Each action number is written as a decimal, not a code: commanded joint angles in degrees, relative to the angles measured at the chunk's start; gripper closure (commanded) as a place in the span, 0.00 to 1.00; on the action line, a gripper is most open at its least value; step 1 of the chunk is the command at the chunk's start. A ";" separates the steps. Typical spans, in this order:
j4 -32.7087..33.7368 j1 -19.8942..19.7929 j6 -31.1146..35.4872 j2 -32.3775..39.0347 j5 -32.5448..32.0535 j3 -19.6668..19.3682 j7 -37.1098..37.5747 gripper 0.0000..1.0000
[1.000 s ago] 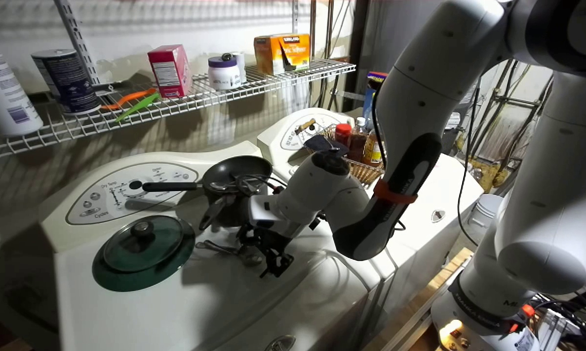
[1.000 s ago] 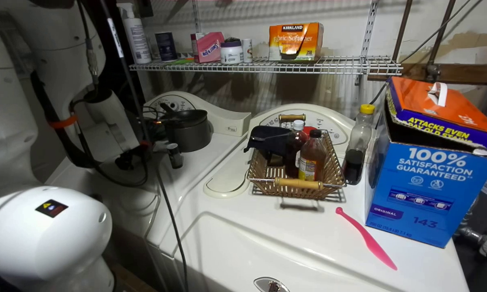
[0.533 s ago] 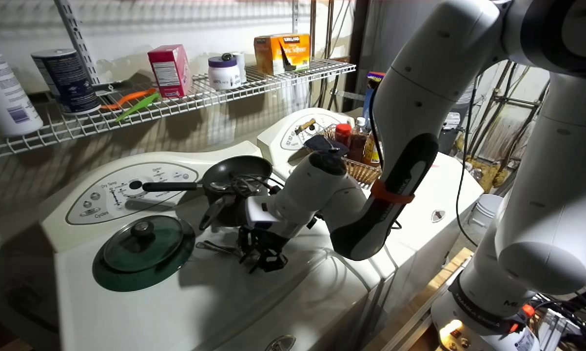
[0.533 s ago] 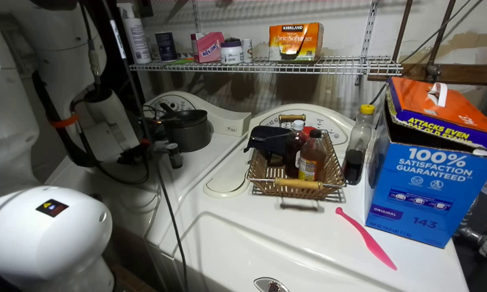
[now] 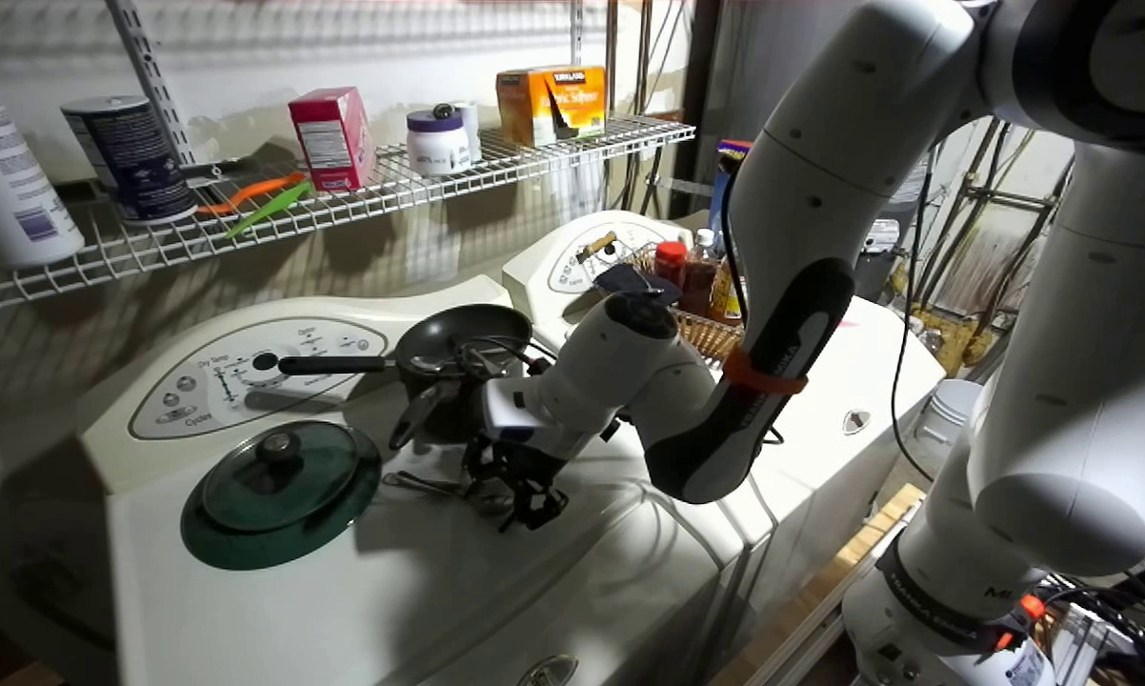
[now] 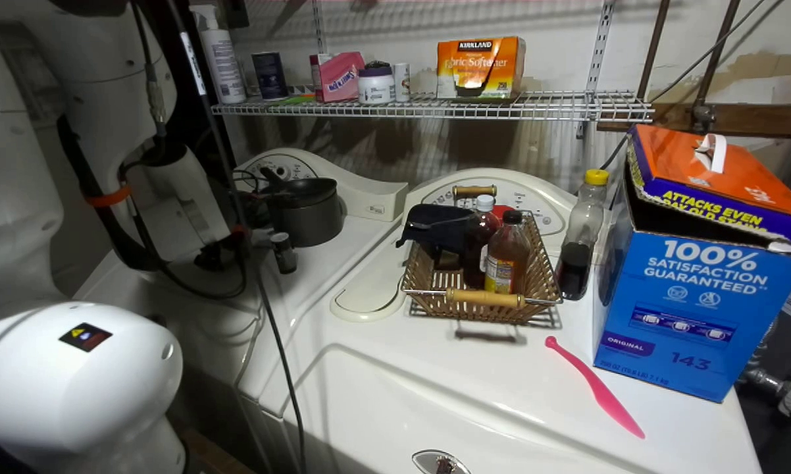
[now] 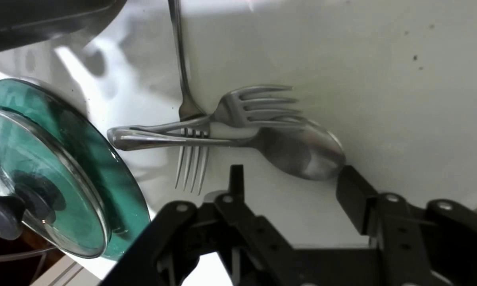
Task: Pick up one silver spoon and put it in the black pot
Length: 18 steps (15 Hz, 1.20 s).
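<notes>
A silver spoon (image 7: 302, 153) lies bowl-up on the white machine top in the wrist view, its handle beside a fork's handle. Its bowl (image 5: 490, 497) is partly hidden by the gripper in an exterior view. My gripper (image 7: 292, 176) is open above the surface with nothing held. Its fingers straddle the lower edge of the spoon bowl; the right fingertip overlaps the bowl's tip in view, and I cannot tell if it touches. The gripper (image 5: 515, 510) also shows in an exterior view. The low-walled black pot (image 5: 439, 332) sits on a deeper dark pot (image 6: 306, 220) behind the gripper.
One fork (image 7: 258, 105) lies against the spoon, another (image 7: 191, 165) crosses under the handles. The green lid (image 5: 277, 534) lies beside them. A small dark jar (image 6: 283, 253) stands near the pots. A basket with bottles (image 6: 484, 297) and a blue box (image 6: 691, 316) stand further over.
My gripper has barely moved over the spoon in an exterior view. It stays open. The spoon, pots and lid look unmoved.
</notes>
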 commanded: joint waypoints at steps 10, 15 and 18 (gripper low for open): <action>-1.00 7.89 -1.13 -1.91 0.28 -11.55 -3.14 0.39; -0.29 12.04 -2.51 -1.00 -0.11 -15.21 -3.57 0.47; 0.08 14.44 -3.13 -0.32 -0.42 -17.01 -3.58 0.68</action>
